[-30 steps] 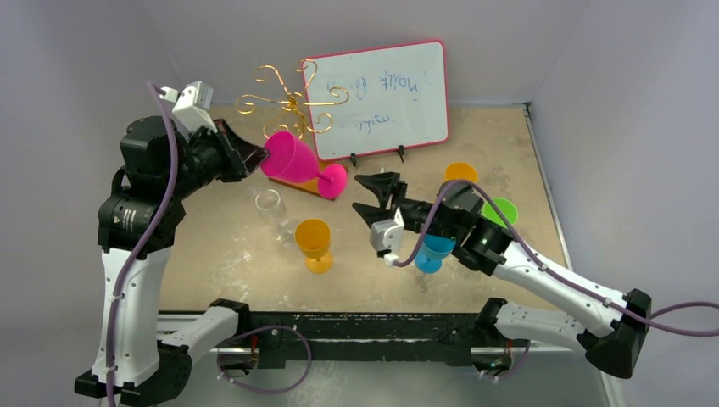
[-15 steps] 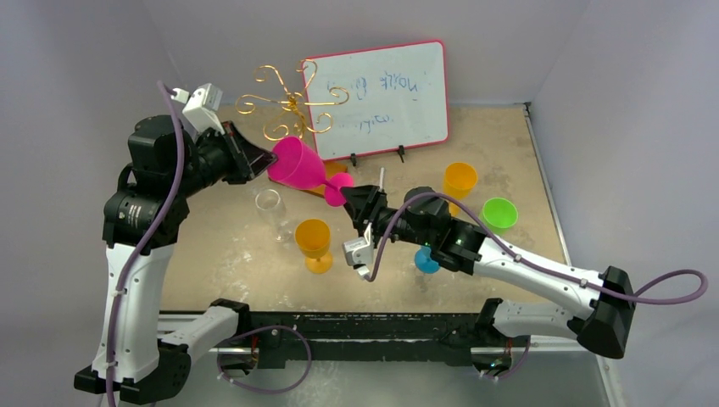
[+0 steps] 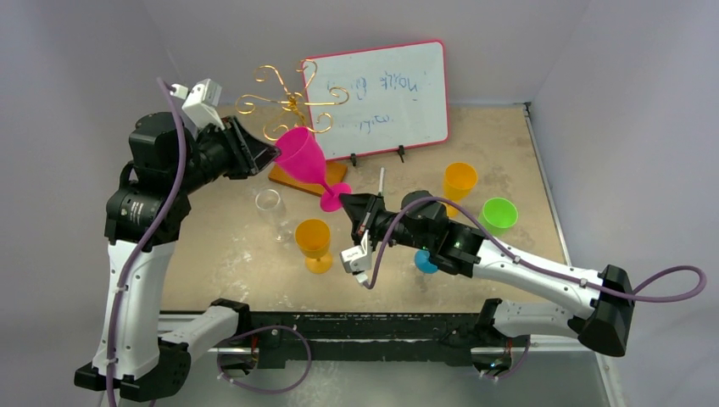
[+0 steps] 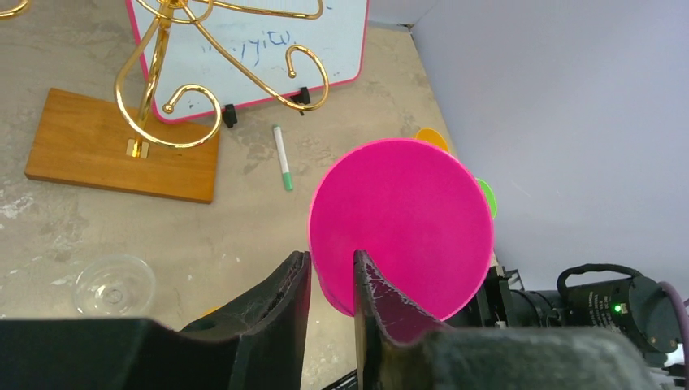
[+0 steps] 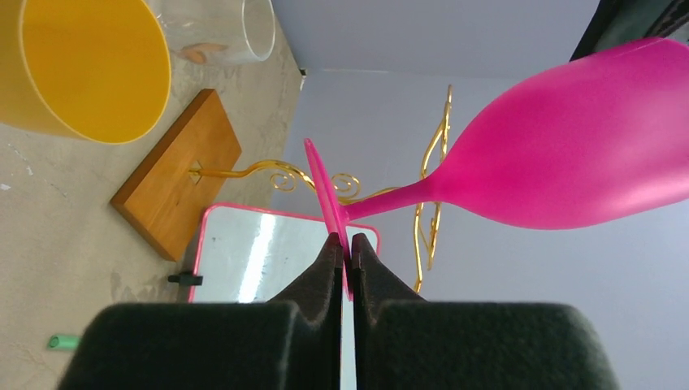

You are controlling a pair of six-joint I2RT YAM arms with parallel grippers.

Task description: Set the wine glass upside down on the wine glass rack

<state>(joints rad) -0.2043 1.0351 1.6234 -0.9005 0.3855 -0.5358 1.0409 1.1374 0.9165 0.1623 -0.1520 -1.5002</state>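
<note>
A pink wine glass [image 3: 301,157] hangs tilted in the air, rim up-left and foot down-right, in front of the gold wire wine glass rack [image 3: 288,102] on its wooden base [image 4: 122,146]. My right gripper [image 3: 346,203] is shut on the edge of the glass's thin foot disc [image 5: 325,195], and the bowl [image 5: 569,162] runs off up and to the left. My left gripper [image 4: 331,258] straddles the rim of the bowl [image 4: 402,227], one finger inside and one outside. Its jaws stand slightly apart, wider than the glass wall.
A pink-framed whiteboard [image 3: 381,93] stands behind the rack, with a marker [image 3: 381,181] lying in front of it. A clear glass [image 3: 269,203] and a yellow goblet [image 3: 313,237] stand below the pink glass. An orange cup [image 3: 459,180], a green cup [image 3: 498,214] and a blue glass [image 3: 426,260] stand to the right.
My right gripper moved left to the pink glass's foot and shut on it. My left jaws loosened on the rim. The glass tipped from sideways to more upright.
</note>
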